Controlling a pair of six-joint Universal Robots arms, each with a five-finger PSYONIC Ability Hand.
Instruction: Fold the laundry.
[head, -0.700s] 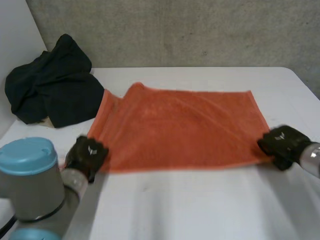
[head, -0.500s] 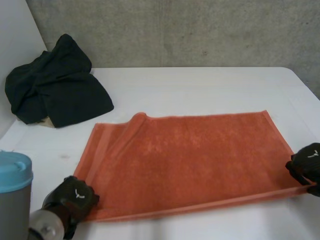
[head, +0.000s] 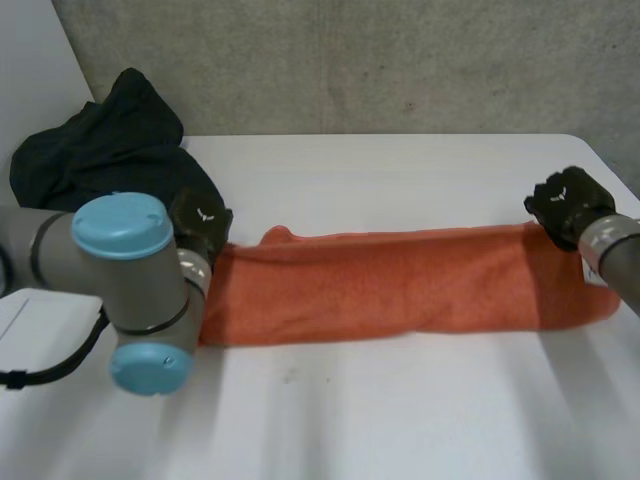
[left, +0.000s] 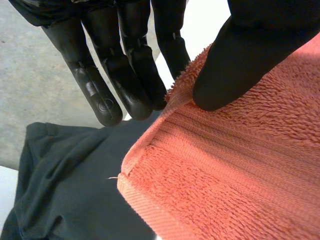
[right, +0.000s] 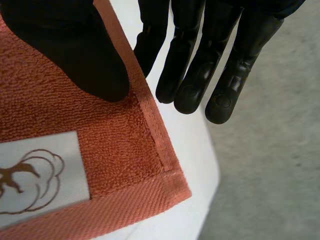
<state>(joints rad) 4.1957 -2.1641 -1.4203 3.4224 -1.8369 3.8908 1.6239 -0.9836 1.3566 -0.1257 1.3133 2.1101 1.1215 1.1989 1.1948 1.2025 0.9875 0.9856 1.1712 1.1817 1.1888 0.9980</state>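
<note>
the left hand (head: 200, 225) and right hand (head: 565, 203) each pinched a corner of the orange towel (head: 400, 285) on the worktop (head: 400, 400); a shallow thumb grip risked slipping, skewing the fold.

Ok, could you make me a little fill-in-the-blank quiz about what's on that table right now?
The towel on the table is ____ in colour. The left hand and the right hand each pinch a ____ of it. Its label is ____ with a brown drawing. The dark clothes lie beside the ____ hand.
Missing: orange, corner, white, left.
</note>
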